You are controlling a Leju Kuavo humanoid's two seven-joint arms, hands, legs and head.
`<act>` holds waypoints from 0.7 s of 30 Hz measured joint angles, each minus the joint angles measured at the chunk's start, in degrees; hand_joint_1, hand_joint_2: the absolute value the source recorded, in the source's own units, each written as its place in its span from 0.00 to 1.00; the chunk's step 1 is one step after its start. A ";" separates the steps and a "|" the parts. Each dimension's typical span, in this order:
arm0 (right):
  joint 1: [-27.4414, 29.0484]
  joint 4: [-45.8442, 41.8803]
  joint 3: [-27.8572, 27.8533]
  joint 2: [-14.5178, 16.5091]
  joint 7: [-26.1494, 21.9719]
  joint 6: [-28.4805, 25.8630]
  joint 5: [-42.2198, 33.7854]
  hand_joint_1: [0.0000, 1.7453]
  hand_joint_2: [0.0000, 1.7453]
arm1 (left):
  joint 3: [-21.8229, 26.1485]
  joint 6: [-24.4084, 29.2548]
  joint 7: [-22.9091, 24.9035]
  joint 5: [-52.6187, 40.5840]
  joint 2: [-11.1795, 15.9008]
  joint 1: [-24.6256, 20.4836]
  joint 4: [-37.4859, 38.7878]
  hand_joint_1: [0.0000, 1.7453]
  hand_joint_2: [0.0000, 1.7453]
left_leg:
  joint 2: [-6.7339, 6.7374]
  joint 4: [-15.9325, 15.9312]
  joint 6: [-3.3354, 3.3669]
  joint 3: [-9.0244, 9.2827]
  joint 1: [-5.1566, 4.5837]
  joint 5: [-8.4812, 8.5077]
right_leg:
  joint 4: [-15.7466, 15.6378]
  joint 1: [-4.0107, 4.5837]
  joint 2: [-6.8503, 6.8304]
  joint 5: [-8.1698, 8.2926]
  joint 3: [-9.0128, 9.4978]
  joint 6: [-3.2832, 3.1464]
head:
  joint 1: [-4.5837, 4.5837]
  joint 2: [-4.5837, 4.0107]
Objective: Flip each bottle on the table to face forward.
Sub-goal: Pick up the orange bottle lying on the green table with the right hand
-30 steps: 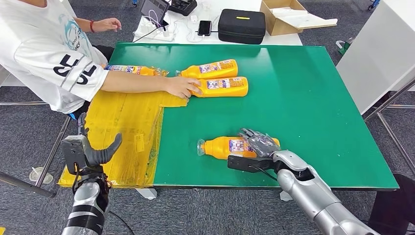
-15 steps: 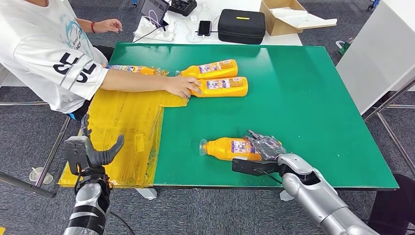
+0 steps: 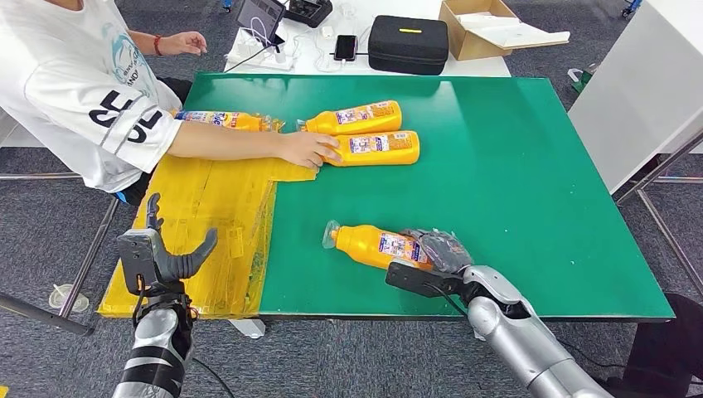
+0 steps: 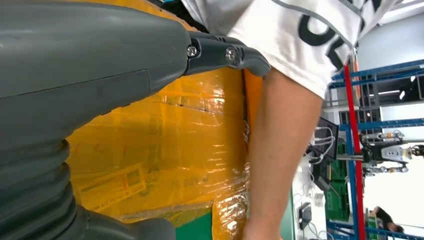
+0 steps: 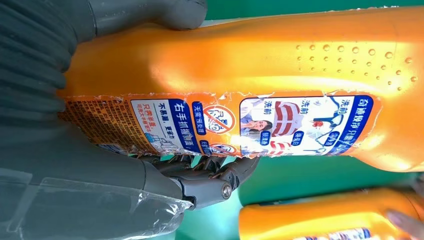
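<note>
Item: orange plastic detergent bottle (image 3: 377,246), lying near front of green table (image 3: 514,182) | my right hand (image 3: 437,251) grasps its base end | likely rigid, slick, moderately heavy; hold mid-body | left hand (image 3: 162,257) released.

Robotics lab or test office; grey carpet tiles (image 3: 514,356) underfoot; green-topped work table (image 3: 497,166); white desk (image 3: 365,62) at 12 o'clock with black equipment case (image 3: 409,43), phone (image 3: 346,46), cables, open cardboard box (image 3: 489,29); blue metal racking (image 4: 357,145) behind.

The right hand (image 5: 125,165) grips an orange bottle (image 5: 260,75), label showing.
</note>
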 joint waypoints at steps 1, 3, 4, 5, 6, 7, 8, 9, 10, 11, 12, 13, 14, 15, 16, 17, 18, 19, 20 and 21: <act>0.25 -0.14 -0.34 0.29 -0.11 -0.17 -0.09 1.00 1.00 | -0.01 -0.01 0.00 0.00 -0.03 0.00 0.00 0.00 1.00 | 0.00 0.00 0.00 0.00 0.00 0.00 | 0.00 0.00 0.00 0.00 0.00 0.00 | 0.00 0.00; 0.97 -0.46 -1.21 1.07 -1.39 -1.65 -0.53 1.00 1.00 | -0.03 -0.27 -0.01 0.17 -0.07 0.01 0.00 0.00 1.00 | -0.02 0.00 0.00 -0.01 0.00 0.00 | 0.00 0.00 -0.01 0.00 0.01 0.00 | 0.00 0.00; 1.67 -0.79 -1.88 1.63 -2.69 -3.30 -0.79 1.00 1.00 | -0.04 -0.69 -0.01 0.37 -0.11 0.05 0.00 0.00 1.00 | -0.03 0.00 0.00 -0.03 0.00 0.00 | 0.00 0.00 -0.03 0.00 0.01 0.00 | 0.01 0.00; 2.64 -1.48 -2.90 2.62 -4.44 -6.00 -0.84 1.00 1.00 | -0.04 -1.40 0.06 0.82 -0.21 0.15 -0.03 0.00 1.00 | -0.04 0.00 0.00 -0.04 0.00 0.01 | 0.00 0.00 -0.04 0.00 0.01 0.00 | 0.01 0.00; 3.76 -2.58 -4.20 3.93 -6.41 -9.49 -0.60 1.00 1.00 | -0.08 -2.50 0.19 1.46 -0.33 0.35 -0.18 0.00 1.00 | -0.04 0.00 0.00 -0.06 0.00 0.01 | 0.01 0.00 -0.04 0.00 0.00 0.00 | 0.01 0.00; 4.83 -4.00 -5.65 5.50 -8.18 -13.21 -0.17 1.00 1.00 | -0.18 -3.85 0.44 2.23 -0.55 0.63 -0.46 0.00 1.00 | -0.02 0.00 0.00 -0.07 0.00 0.00 | 0.01 0.00 -0.03 0.00 -0.03 0.00 | -0.01 0.00; 5.74 -5.59 -7.10 7.26 -9.76 -17.00 0.47 1.00 1.00 | -0.36 -5.36 0.89 3.20 -0.83 0.92 -0.86 0.00 1.00 | 0.00 0.00 0.00 -0.07 0.00 0.00 | 0.01 0.00 -0.01 0.00 -0.06 0.00 | -0.02 0.00; 6.51 -7.12 -8.35 8.89 -11.10 -20.47 1.17 1.00 1.00 | -0.67 -7.11 1.53 4.32 -1.13 1.21 -1.37 0.00 1.00 | 0.00 0.00 -0.01 -0.07 0.01 0.00 | 0.01 0.01 0.00 0.00 -0.09 0.00 | -0.03 0.00; 7.29 -8.67 -9.56 10.54 -12.54 -24.04 1.77 1.00 1.00 | -1.17 -9.30 2.46 5.93 -1.44 1.53 -2.04 0.00 1.00 | -0.02 0.00 -0.01 -0.09 0.02 0.00 | 0.01 0.01 -0.02 -0.01 -0.10 0.00 | -0.02 0.00; 8.06 -10.01 -10.60 12.00 -14.04 -27.37 2.27 1.00 1.00 | -1.75 -11.67 3.52 7.79 -1.68 1.85 -2.73 0.00 1.00 | -0.07 0.00 -0.01 -0.11 0.02 0.00 | 0.01 0.02 -0.05 -0.02 -0.11 0.00 | -0.02 0.00; 8.86 -11.29 -11.67 13.43 -15.91 -30.84 2.74 1.00 1.00 | -2.44 -14.48 4.71 10.04 -1.83 2.19 -3.49 0.00 1.00 | -0.10 -0.01 -0.01 -0.13 0.03 0.00 | 0.01 0.02 -0.08 -0.03 -0.11 0.00 | -0.01 0.00; 9.64 -12.38 -12.70 14.77 -17.96 -34.08 3.14 1.00 1.00 | -3.24 -17.42 5.92 12.42 -1.90 2.52 -4.26 0.00 1.00 | -0.12 -0.01 -0.01 -0.15 0.03 -0.01 | 0.01 0.02 -0.10 -0.04 -0.12 0.00 | -0.01 0.00; 10.30 -13.10 -13.61 15.91 -19.87 -36.47 3.61 1.00 1.00 | -4.09 -20.14 6.99 14.65 -1.91 2.73 -4.91 0.00 1.00 | -0.11 -0.01 -0.01 -0.16 0.02 -0.01 | 0.01 0.02 -0.10 -0.04 -0.12 0.00 | -0.01 0.00; 10.95 -13.61 -14.58 17.09 -22.07 -38.40 4.26 1.00 1.00 | -5.11 -22.92 8.01 16.93 -1.89 2.84 -5.53 0.00 1.00 | -0.10 -0.01 0.00 -0.17 0.01 -0.01 | 0.01 0.01 -0.09 -0.04 -0.12 0.00 | 0.00 0.00; 11.57 -13.86 -15.49 18.22 -24.14 -39.53 4.83 1.00 1.00 | -6.18 -25.33 8.84 18.90 -1.85 2.88 -6.08 0.00 1.00 | -0.08 -0.01 0.00 -0.17 0.00 -0.02 | 0.00 0.00 -0.09 -0.03 -0.12 0.00 | 0.00 0.00; 12.20 -13.97 -16.39 19.38 -26.19 -40.12 5.26 1.00 1.00 | -7.26 -27.40 9.49 20.60 -1.80 2.87 -6.55 0.00 1.00 | -0.08 -0.01 0.00 -0.17 -0.01 -0.02 | 0.00 -0.01 -0.09 -0.03 -0.12 0.01 | 0.01 0.00; 12.78 -13.98 -17.23 20.51 -28.03 -40.35 5.59 1.00 1.00 | -8.26 -29.14 10.00 22.01 -1.73 2.85 -6.95 0.00 1.00 | -0.08 -0.01 0.01 -0.17 -0.02 -0.03 | 0.00 -0.02 -0.09 -0.03 -0.12 0.01 | 0.00 0.00; 13.24 -13.89 -17.87 21.50 -29.25 -40.37 5.62 1.00 1.00 | -9.14 -30.50 10.38 23.12 -1.67 2.84 -7.28 0.00 1.00 | -0.07 -0.01 0.01 -0.17 -0.02 -0.03 | 0.00 -0.02 -0.09 -0.03 -0.12 0.01 | -0.01 0.00; 13.56 -13.67 -18.33 22.32 -30.07 -40.38 5.38 1.00 1.00 | -9.95 -31.83 10.68 24.20 -1.58 2.84 -7.58 0.00 1.00 | -0.07 -0.01 0.01 -0.17 -0.02 -0.03 | 0.00 -0.02 -0.09 -0.03 -0.12 0.01 | -0.01 0.00; 13.70 -13.24 -18.60 22.95 -30.46 -40.38 4.91 1.00 1.00 | -10.72 -33.24 10.94 25.33 -1.45 2.84 -7.87 0.00 1.00 | -0.07 -0.01 0.01 -0.17 -0.02 -0.02 | 0.00 -0.01 -0.09 -0.03 -0.12 0.00 | -0.01 0.00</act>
